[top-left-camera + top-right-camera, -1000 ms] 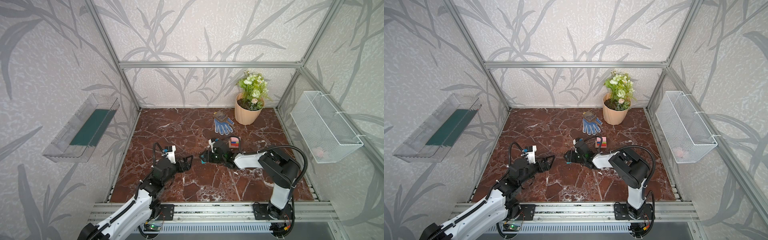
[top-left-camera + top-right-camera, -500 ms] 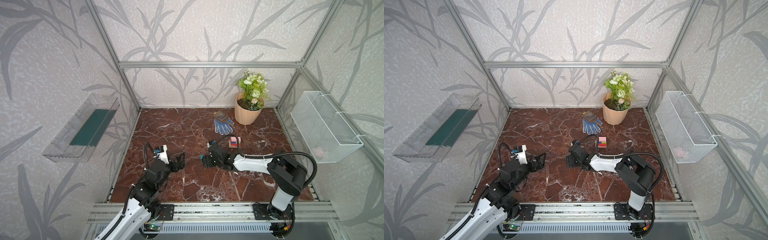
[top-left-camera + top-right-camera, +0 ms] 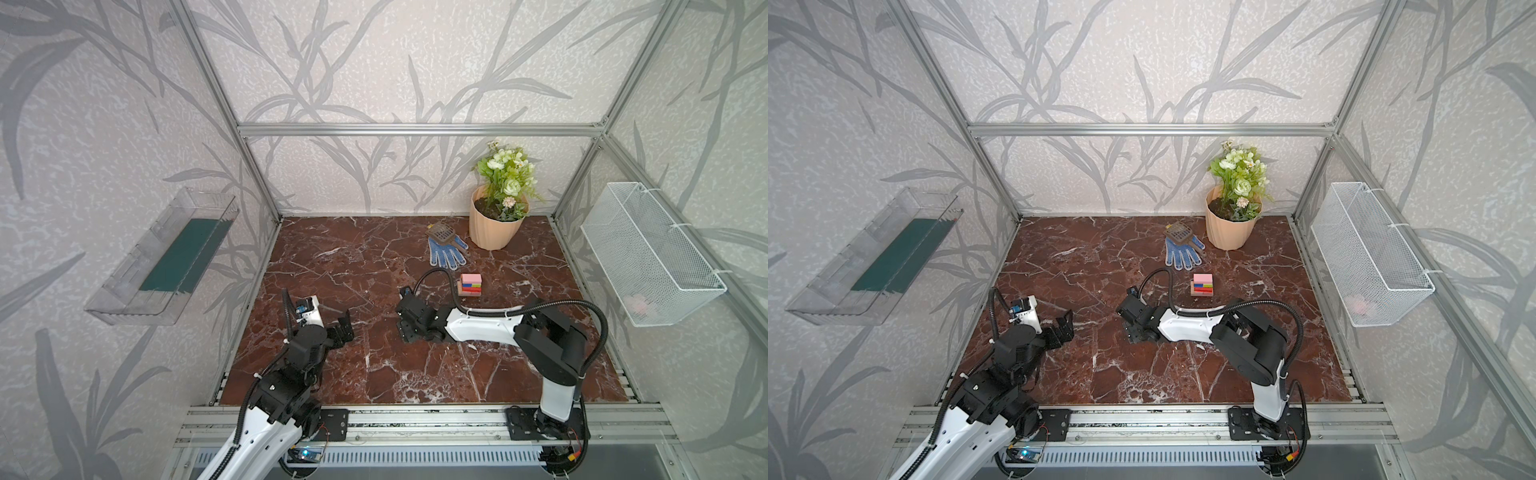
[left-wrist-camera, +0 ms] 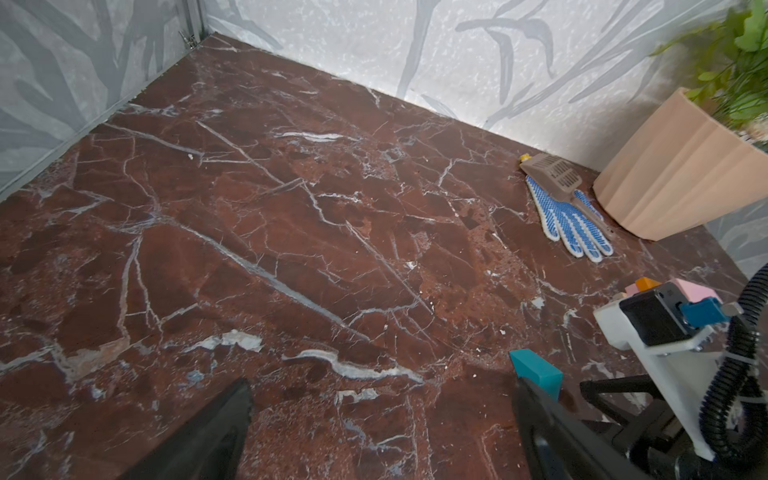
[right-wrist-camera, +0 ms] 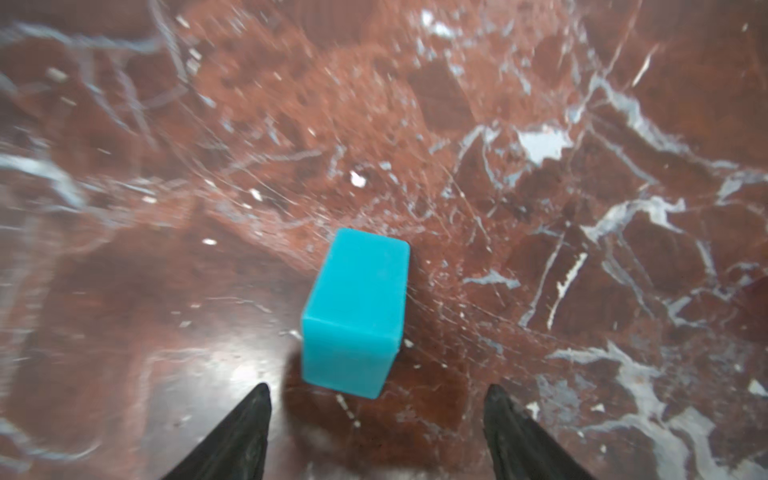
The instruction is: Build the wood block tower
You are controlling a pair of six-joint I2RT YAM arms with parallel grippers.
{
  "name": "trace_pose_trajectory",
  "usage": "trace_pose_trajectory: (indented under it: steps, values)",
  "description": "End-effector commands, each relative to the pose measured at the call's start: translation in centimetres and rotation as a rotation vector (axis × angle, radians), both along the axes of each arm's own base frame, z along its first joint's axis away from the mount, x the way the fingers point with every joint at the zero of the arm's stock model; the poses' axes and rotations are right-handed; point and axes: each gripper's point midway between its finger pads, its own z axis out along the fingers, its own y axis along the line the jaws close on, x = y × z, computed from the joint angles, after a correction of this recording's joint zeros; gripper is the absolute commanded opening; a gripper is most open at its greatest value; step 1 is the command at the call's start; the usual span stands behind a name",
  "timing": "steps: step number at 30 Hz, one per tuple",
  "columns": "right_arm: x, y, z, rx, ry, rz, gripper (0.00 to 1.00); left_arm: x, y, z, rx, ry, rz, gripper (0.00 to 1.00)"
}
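The tower (image 3: 470,286) (image 3: 1202,285) stands right of centre on the marble floor, with a tan base, coloured layers and a pink top. In the left wrist view its pink top (image 4: 692,291) peeks from behind the right arm. The teal wedge (image 5: 355,311) (image 4: 536,372) lies alone on the floor, hidden in both top views. My right gripper (image 5: 379,392) (image 3: 406,330) is open just short of the wedge, touching nothing. My left gripper (image 4: 382,384) (image 3: 345,328) stands wide open and empty at the left.
A peach flowerpot (image 3: 494,226) stands at the back right, with a blue glove (image 3: 446,253) and a brown scoop (image 3: 440,233) beside it. A wire basket (image 3: 648,253) hangs on the right wall and a clear tray (image 3: 166,257) on the left wall.
My right gripper has moved away from the tower, slightly nearer the front, and opened wider. The left arm has drawn back to the left.
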Motion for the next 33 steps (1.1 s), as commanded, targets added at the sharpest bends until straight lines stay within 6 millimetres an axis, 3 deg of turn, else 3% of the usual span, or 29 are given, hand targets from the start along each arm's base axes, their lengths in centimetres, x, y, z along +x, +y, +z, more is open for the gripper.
trace_pose_trajectory:
  steps: [1,16,21,28,33]
  values:
    - [0.8,-1.4,0.0,-0.098,-0.023,-0.039,0.78,0.0,0.9,0.0,0.042,0.017,0.041,0.99]
    - [3.2,-5.4,-1.7,-0.114,0.023,-0.169,0.75,-0.8,1.4,0.4,0.014,-0.032,0.047,0.99]
    - [3.7,-5.1,-1.3,-0.083,0.032,-0.171,0.75,-0.9,1.5,0.4,0.014,-0.031,0.049,0.99]
    - [2.6,-3.8,-0.4,-0.009,0.046,-0.125,0.75,-0.8,1.5,0.4,0.014,-0.034,0.048,0.99]
    - [2.0,-1.9,2.9,0.049,-0.004,0.026,0.76,-0.8,1.5,0.4,0.013,-0.035,0.050,0.99]
